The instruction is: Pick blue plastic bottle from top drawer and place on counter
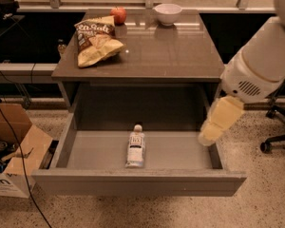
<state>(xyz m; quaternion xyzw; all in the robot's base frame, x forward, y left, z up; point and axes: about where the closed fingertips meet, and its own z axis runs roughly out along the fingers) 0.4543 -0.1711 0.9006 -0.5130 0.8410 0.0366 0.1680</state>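
Note:
The blue plastic bottle (136, 147) lies on its side in the middle of the open top drawer (137, 183), white cap pointing to the back. The counter (171, 51) is the grey-brown top above the drawer. My arm comes in from the upper right. The gripper (213, 131), a pale yellow end piece, hangs over the drawer's right wall, well to the right of the bottle and apart from it. It holds nothing that I can see.
On the counter lie a chips bag (97, 42) at the left, a red apple (118, 15) and a white bowl (167, 12) at the back. A cardboard box (14, 146) stands on the floor at left, a chair base (275, 137) at right.

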